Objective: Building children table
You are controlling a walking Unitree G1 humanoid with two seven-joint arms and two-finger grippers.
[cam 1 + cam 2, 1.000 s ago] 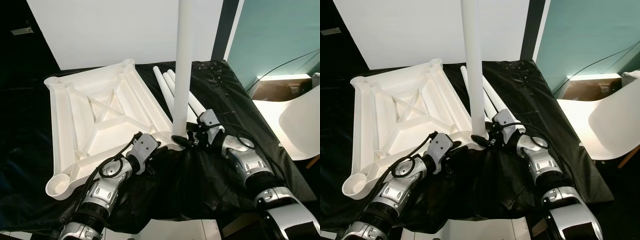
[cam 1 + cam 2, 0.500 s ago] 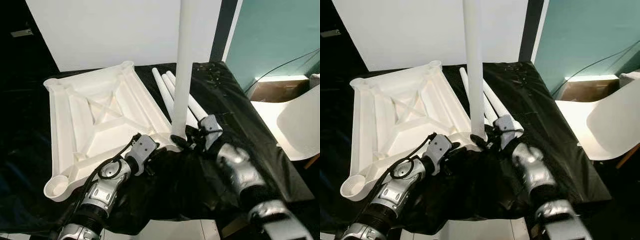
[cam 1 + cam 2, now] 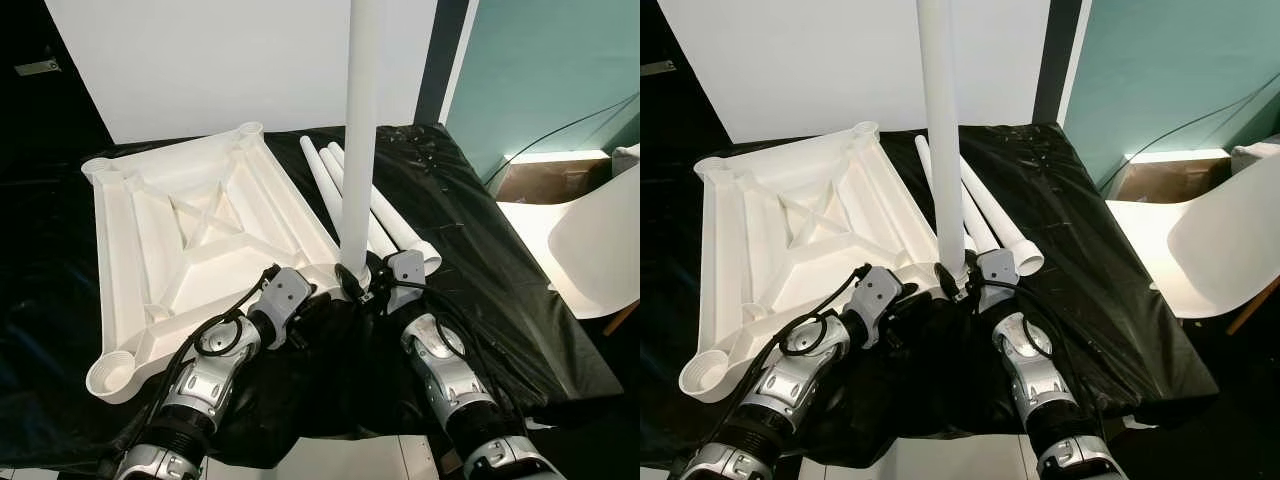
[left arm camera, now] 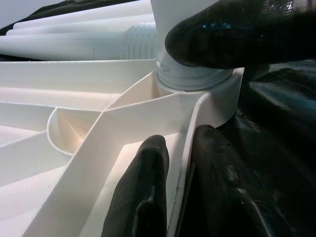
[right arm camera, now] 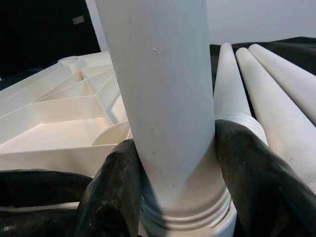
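Tabletop, upside down on the black-covered surface, is pinched at its rim by the left gripper; an upright leg in its corner socket is clasped by the right gripper.

You see two silver, segmented arms with rounded shell joints and ribbed black collars, each ending in a pale grey wrist block just behind its claw. Behind the left gripper black cables loop along the forearm into the wrist block; behind the right gripper thinner black cables run back over the joints. Up close, the left fingers and right fingers are long, glossy black and round-tipped.
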